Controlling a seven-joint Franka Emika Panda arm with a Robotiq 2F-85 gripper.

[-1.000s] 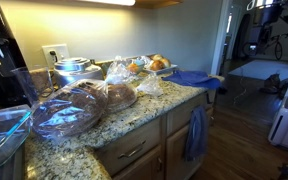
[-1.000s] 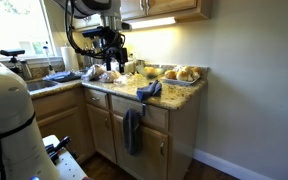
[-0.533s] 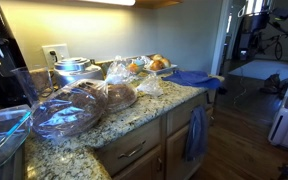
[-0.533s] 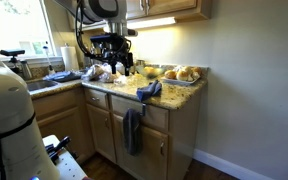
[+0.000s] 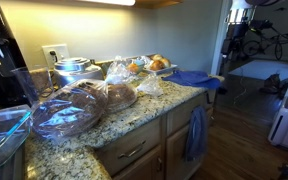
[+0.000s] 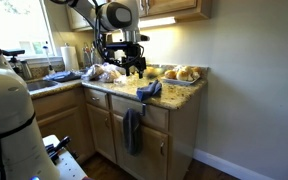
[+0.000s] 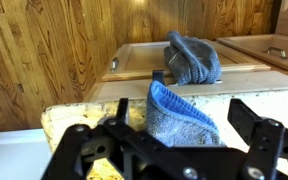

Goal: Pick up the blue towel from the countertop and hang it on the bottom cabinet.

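The blue towel (image 7: 181, 113) lies bunched on the granite countertop (image 7: 64, 120) near its edge. It also shows in both exterior views (image 6: 149, 90) (image 5: 190, 77). My gripper (image 7: 174, 152) is open and hovers over the towel, with a finger on each side and nothing in it. In an exterior view the gripper (image 6: 134, 66) hangs above the counter, just behind the towel. The wooden bottom cabinet (image 6: 170, 135) (image 5: 134, 150) stands below. A duller slate-blue towel (image 7: 193, 57) (image 6: 133, 130) (image 5: 195, 132) hangs on its front.
Bagged bread and pastries (image 5: 84, 100) (image 6: 184, 73) crowd the counter. A pot stands by the wall outlet. A clear plastic container (image 5: 2, 135) sits at the near end. A blue cloth (image 6: 59, 75) lies near the window.
The arm has swung along the counter toward the blue towel, and the gripper now hangs just over it. Both towels have stayed where they were.
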